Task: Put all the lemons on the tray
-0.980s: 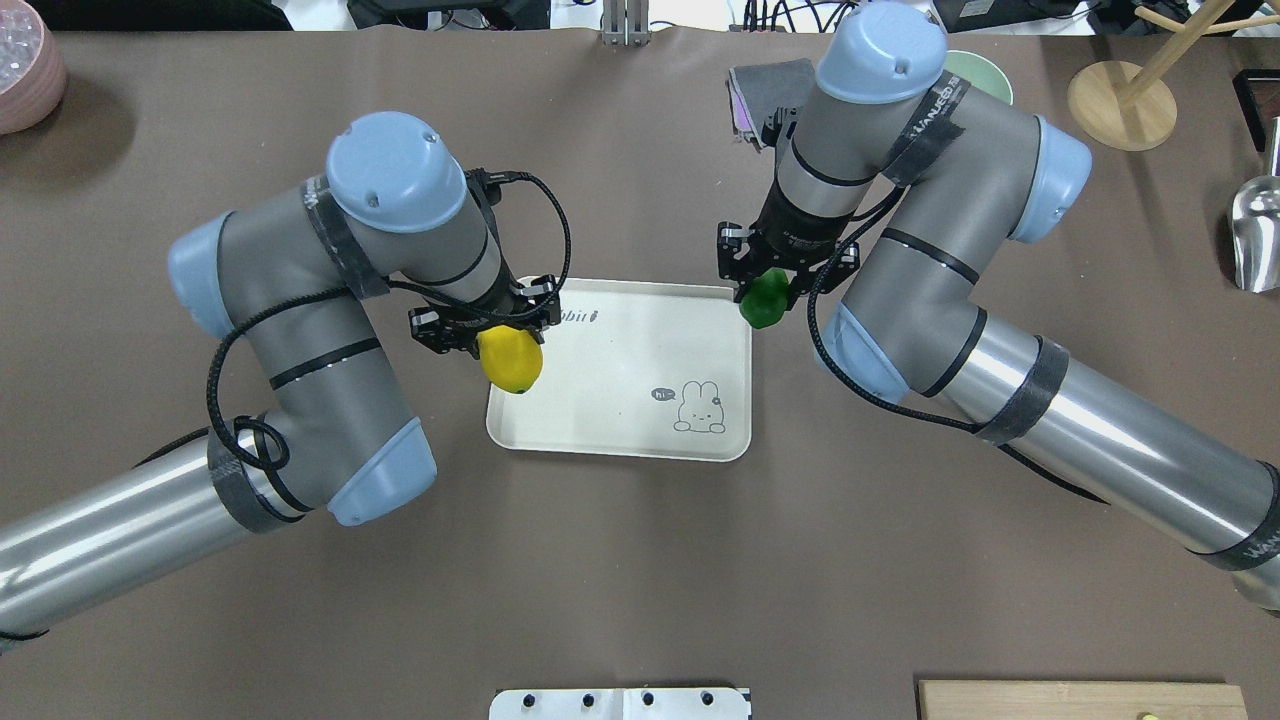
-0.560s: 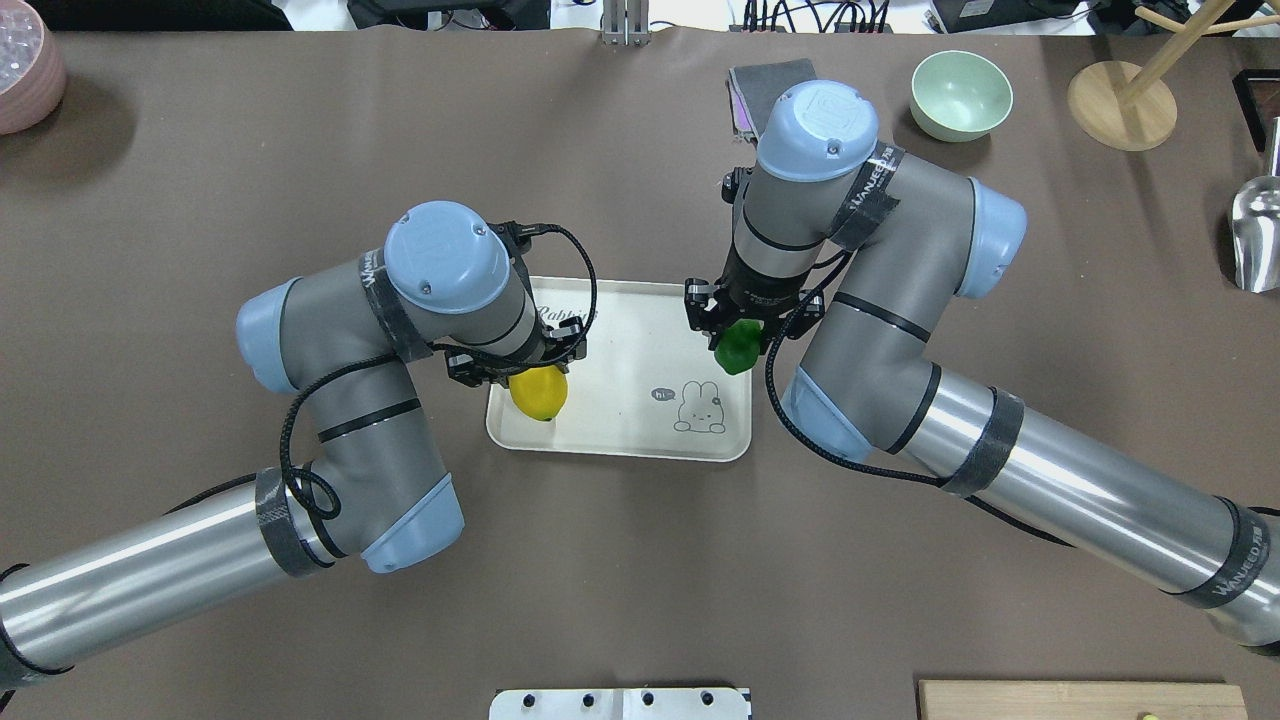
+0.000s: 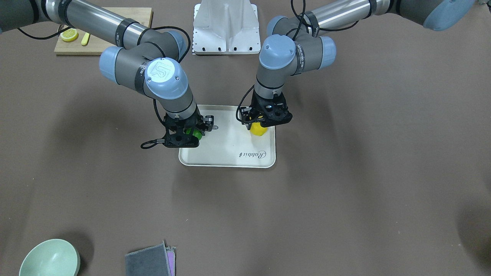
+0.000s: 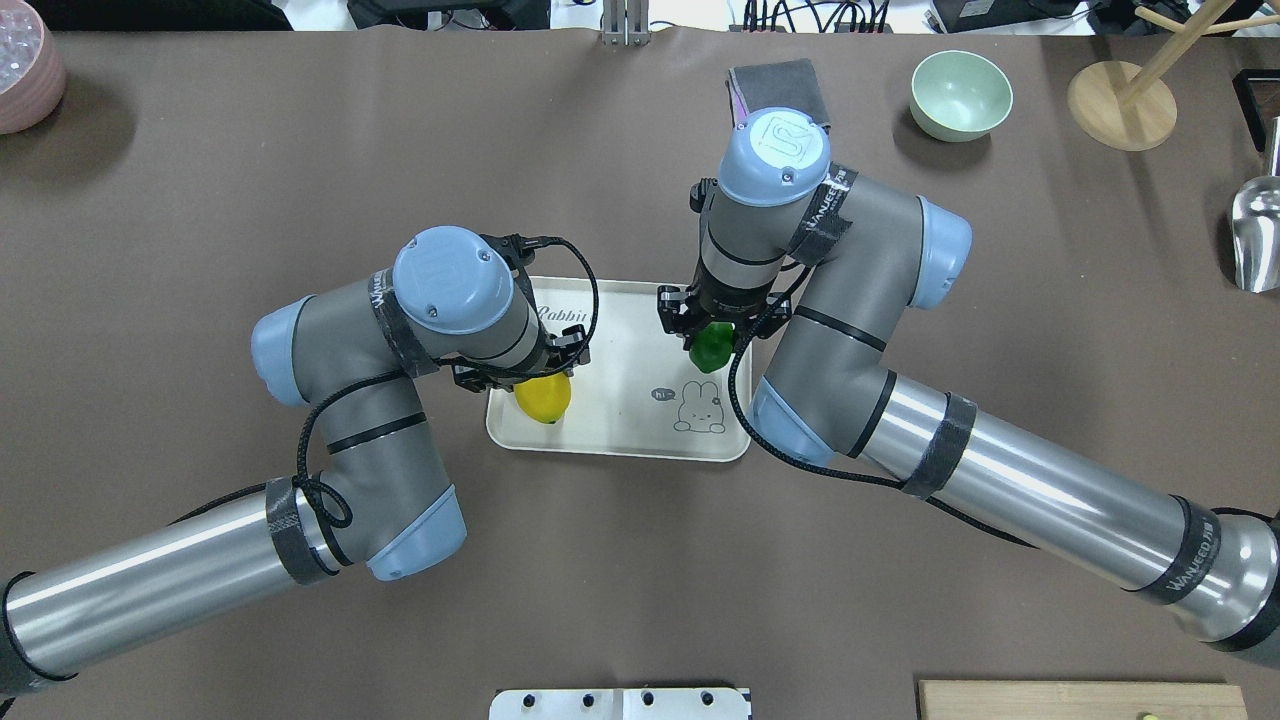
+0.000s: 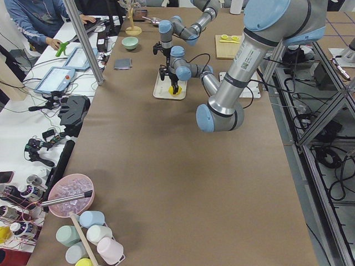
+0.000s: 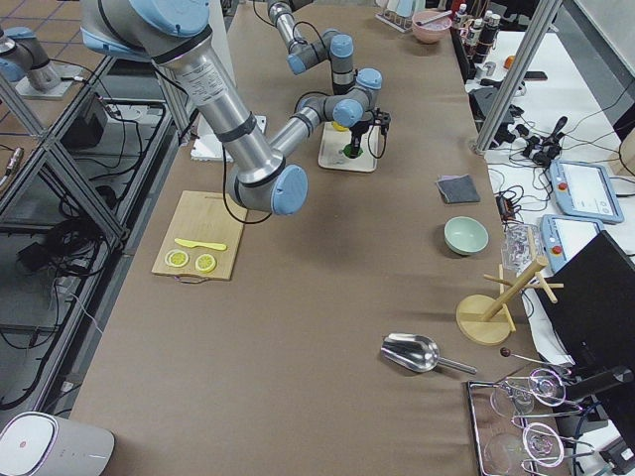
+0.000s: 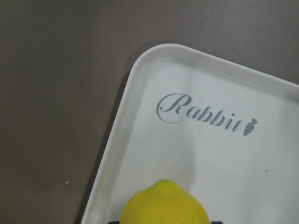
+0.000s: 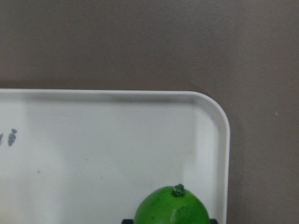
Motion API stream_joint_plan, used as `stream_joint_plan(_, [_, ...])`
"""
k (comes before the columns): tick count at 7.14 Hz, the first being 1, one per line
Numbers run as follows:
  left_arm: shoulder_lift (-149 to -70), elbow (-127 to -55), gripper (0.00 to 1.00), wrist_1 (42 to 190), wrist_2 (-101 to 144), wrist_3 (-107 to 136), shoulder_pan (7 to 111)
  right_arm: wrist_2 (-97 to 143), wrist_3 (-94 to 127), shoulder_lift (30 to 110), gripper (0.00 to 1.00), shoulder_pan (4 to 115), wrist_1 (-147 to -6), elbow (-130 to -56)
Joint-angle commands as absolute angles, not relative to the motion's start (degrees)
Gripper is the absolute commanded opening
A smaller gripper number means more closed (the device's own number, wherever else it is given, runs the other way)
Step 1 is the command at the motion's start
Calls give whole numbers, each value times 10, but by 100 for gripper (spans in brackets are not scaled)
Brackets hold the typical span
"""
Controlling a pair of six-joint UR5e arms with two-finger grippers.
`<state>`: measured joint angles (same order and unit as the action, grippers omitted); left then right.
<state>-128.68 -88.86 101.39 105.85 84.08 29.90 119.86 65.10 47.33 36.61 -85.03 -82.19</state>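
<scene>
The cream-white tray [image 4: 620,430] with the "Rabbit" script lies mid-table. My left gripper [image 4: 528,374] is opening to let go of the yellow lemon [image 4: 543,398] low over the tray's left part. The yellow lemon also shows in the front view [image 3: 258,129] and the left wrist view [image 7: 164,205]. My right gripper [image 4: 712,328] is shut on the green lemon [image 4: 712,347] and holds it low over the tray's right part. The green lemon also shows in the front view [image 3: 197,134] and the right wrist view [image 8: 173,207]. I cannot tell whether either lemon touches the tray.
A pale green bowl [image 4: 961,95] and a grey cloth [image 4: 778,85] lie at the far right. A wooden cutting board [image 3: 92,38] with lemon slices is near the robot's base. A pink bowl [image 4: 28,75], a wooden stand [image 4: 1120,105] and a metal scoop [image 4: 1258,235] sit at the table's edges.
Both arms have moved inward and lower with their lemons. The yellow lemon went from the tray's left edge to over its inside, and the green lemon from its far right corner to over its inside.
</scene>
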Motion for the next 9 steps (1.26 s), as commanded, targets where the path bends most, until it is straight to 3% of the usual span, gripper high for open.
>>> stream_joint_plan(1, [-1288,-892,98,1014,1061,841,301,1198,651,468,72,366,-828,-803])
stream_joint_plan(2, [-1288,-894,98,1014,1062,840,302,1198,652,468,99,366,-823,-804])
stream_joint_plan(7, [-1271,-922,98,1009,1220,798,432,1271,648,468,100,476,-822,-826])
stream_joint_plan(9, [-1225,-937,98,1010,1285,731,510,1282,545,490,100,531,-822,-834])
